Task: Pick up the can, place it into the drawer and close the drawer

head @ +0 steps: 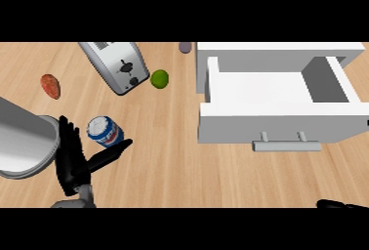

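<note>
A blue and white can point(105, 131) stands on the wooden counter left of centre. My left hand point(73, 158) is just below and left of it, open, with fingers straight up beside the can and the thumb stretched out under it; it does not hold the can. The white drawer point(277, 119) stands pulled open at the right, its inside bare, with a grey handle point(286, 145) on its front. Only the dark fingertips of my right hand point(342, 204) show at the lower right edge.
A silver toaster point(115, 66) lies tilted at the back left, with a green lime point(159, 78) beside it. A reddish oval item point(51, 85) lies far left, a metal pot point(25, 139) at the left edge, and a small purple object point(185, 47) at the back.
</note>
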Motion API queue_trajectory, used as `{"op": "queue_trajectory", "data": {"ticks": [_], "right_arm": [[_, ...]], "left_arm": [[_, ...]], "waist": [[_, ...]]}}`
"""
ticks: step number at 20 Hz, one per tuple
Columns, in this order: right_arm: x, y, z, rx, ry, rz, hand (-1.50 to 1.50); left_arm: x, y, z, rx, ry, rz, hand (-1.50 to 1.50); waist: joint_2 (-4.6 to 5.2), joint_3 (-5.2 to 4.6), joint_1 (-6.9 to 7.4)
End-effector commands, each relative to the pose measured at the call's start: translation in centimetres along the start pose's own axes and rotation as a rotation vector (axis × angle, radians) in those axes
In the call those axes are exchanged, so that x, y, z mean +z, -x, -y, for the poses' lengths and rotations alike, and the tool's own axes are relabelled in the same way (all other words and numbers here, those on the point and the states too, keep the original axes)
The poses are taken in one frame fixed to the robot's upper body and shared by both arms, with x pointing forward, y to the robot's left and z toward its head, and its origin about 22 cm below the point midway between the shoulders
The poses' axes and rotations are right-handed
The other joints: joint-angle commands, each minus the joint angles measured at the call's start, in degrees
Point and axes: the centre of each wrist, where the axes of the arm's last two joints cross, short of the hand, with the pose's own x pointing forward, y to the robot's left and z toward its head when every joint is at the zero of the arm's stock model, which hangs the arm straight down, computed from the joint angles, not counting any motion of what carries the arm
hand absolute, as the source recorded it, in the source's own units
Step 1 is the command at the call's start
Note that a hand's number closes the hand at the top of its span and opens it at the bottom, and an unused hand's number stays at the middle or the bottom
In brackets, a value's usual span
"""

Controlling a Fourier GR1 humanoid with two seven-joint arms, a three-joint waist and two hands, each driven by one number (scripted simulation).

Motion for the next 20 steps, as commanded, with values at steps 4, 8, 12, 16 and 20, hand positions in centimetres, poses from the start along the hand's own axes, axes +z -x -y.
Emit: {"op": "queue_trajectory", "data": {"ticks": [4,8,12,16,20], "right_arm": [[0.0,-0.4,-0.6,0.008,0.011,0.001,-1.5],[1.3,-1.3,-1.5,-0.002,0.016,-0.001,-1.5],[0.2,-2.2,0.0,0.007,0.02,0.013,-1.5],[1.2,-1.5,-1.8,0.022,-0.002,0.002,-1.5],[0.2,-2.4,0.1,0.007,0.009,0.006,-1.5]], "left_arm": [[-1.4,3.8,-0.1,0.027,-0.037,-0.033,-1.5],[-1.1,7.5,-1.0,0.012,-0.028,-0.049,-1.5],[-1.6,8.1,-0.5,0.022,-0.04,-0.057,-1.5],[-2.2,7.2,0.9,0.016,-0.06,-0.073,-1.5],[-4.8,10.1,-2.1,0.036,-0.068,-0.073,-1.5]], "waist": [[0.02,0.0,0.02],[0.06,-0.03,-0.12],[0.03,-0.01,-0.02],[-0.01,0.01,0.01],[0.12,-0.03,-0.27]]}}
